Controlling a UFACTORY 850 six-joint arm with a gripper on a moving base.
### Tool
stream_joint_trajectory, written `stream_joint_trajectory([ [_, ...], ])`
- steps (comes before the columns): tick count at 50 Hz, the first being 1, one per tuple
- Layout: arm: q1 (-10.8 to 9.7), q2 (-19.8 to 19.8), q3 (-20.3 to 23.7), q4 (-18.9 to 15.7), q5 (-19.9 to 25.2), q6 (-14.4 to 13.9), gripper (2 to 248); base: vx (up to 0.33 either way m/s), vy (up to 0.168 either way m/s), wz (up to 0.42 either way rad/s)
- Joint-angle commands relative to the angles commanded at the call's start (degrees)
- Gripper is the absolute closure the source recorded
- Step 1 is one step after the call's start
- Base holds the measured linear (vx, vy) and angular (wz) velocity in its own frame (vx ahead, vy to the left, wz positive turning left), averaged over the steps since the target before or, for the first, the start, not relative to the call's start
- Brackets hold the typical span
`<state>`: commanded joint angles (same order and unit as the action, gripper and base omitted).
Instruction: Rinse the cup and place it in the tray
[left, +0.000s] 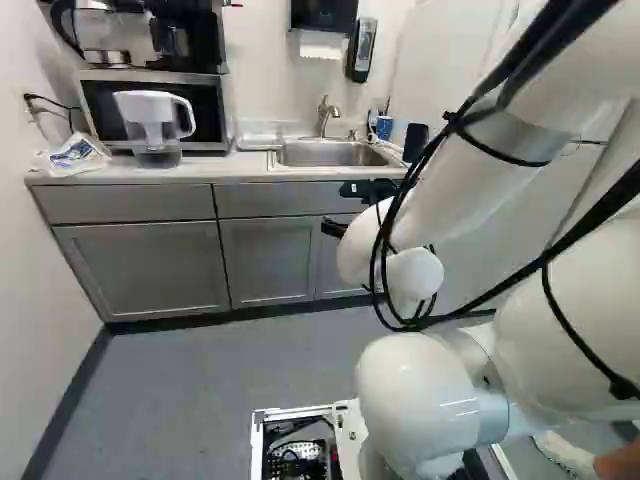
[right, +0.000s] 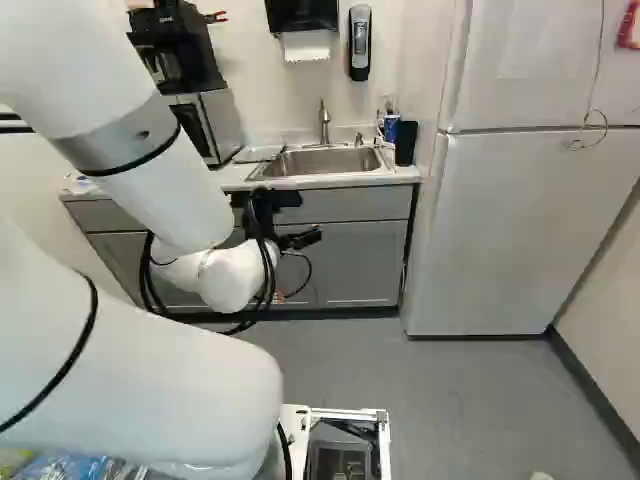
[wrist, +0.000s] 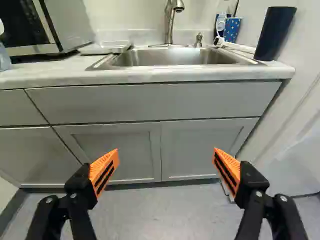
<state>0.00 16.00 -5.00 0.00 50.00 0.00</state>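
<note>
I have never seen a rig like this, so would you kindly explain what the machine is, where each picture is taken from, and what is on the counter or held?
This is a white robot arm on a moving base, ending in a two-fingered gripper with orange pads. Two pictures look ahead from the base, left and right of the arm; the third looks along the gripper from the wrist. On the counter, a tall dark tumbler and a blue dotted cup stand to one side of the sink. On the other are a flat white tray, a microwave and a pitcher. The gripper is open, holding nothing.
</note>
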Motion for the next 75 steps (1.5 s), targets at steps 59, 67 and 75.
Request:
stream_joint_trajectory([
  [59, 0.0, -0.2, -6.8, 0.0, 0.0, 0.0, 3, 0.0, 0.0, 0.0],
  [67, 0.0, -0.2, -8.0, 0.0, 0.0, 0.0, 3, 0.0, 0.0, 0.0],
  [75, 0.0, -0.3, -9.2, 0.0, 0.0, 0.0, 3, 0.0, 0.0, 0.0],
])
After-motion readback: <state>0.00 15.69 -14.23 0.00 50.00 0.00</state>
